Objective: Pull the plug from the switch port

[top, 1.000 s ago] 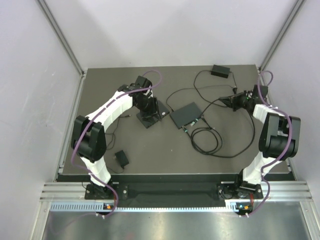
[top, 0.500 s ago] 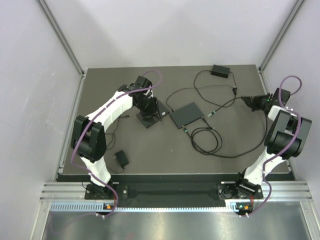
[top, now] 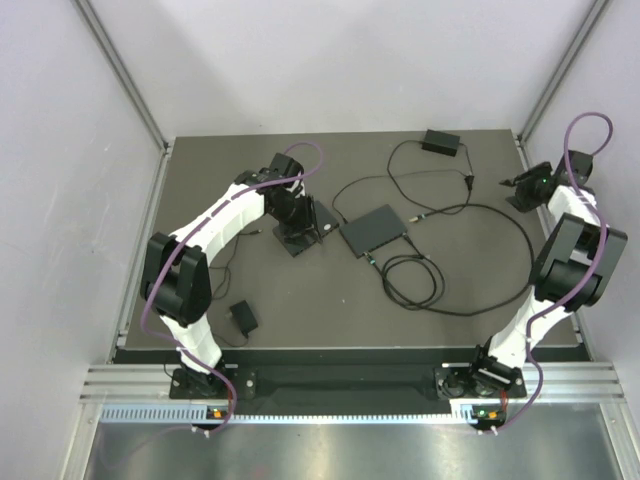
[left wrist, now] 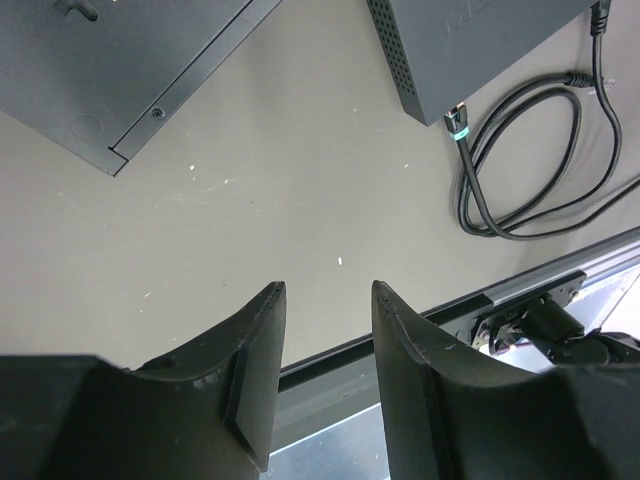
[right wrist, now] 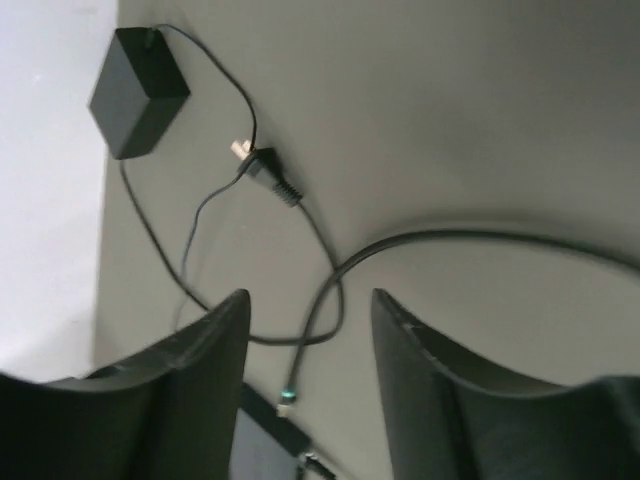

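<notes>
The flat dark switch [top: 372, 229] lies mid-table; the left wrist view shows its corner [left wrist: 470, 40]. A black cable [top: 500, 215] ends in a green-ringed plug [top: 419, 215] lying loose on the table just right of the switch, out of its port [right wrist: 287, 393]. Another green-ringed plug [left wrist: 457, 122] still sits in the switch's near edge. My right gripper [top: 510, 183] hovers open and empty at the far right, well away from the loose plug [right wrist: 310, 300]. My left gripper [left wrist: 325, 295] is open and empty, left of the switch.
A black plate [top: 300, 240] lies under my left wrist. The power adapter [top: 441, 141] sits at the back with thin wire and a small connector [right wrist: 270, 175]. Coiled cable [top: 415, 280] lies in front of the switch. A small black adapter [top: 243, 318] rests front left.
My right gripper drew back to the right with the cable, and the plug came out of the switch. The gripper then opened and let the cable drop. The left arm stayed put.
</notes>
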Robot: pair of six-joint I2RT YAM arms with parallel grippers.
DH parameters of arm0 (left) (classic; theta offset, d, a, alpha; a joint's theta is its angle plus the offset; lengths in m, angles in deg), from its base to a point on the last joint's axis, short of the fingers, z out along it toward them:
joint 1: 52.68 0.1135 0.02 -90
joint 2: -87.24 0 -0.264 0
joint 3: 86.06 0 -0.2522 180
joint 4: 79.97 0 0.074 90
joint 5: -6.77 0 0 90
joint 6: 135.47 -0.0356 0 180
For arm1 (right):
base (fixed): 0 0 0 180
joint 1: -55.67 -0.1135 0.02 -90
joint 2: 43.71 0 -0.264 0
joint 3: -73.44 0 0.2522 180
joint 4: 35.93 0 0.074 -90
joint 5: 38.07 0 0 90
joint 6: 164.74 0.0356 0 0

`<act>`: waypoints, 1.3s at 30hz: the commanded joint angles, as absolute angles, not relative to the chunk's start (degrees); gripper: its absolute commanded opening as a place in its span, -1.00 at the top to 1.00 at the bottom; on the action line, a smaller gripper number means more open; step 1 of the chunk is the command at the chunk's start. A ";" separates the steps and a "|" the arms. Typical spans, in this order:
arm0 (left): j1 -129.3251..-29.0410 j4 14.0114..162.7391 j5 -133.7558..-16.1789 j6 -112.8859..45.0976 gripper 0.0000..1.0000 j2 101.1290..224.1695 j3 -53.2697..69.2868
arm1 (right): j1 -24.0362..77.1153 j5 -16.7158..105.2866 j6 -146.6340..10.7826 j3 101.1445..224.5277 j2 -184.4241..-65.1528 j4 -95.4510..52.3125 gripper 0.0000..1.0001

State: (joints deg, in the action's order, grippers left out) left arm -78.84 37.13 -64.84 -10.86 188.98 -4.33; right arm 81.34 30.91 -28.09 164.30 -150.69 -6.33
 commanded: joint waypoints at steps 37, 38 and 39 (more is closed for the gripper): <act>-79.58 39.16 -65.56 -6.89 0.11 182.16 1.87 | 46.26 21.69 -48.64 175.37 -163.86 3.42 0.20; -79.58 39.34 -65.39 -6.89 0.11 182.25 1.95 | 46.09 21.78 -48.55 174.66 -163.68 3.41 0.23; -79.67 39.42 -65.21 -6.72 0.11 182.43 1.87 | 46.09 21.69 -48.20 174.04 -163.16 3.41 0.27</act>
State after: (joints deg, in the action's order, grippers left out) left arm -79.36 37.74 -64.95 -7.58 185.11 1.59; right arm 47.48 21.45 -47.30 176.02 -165.27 3.16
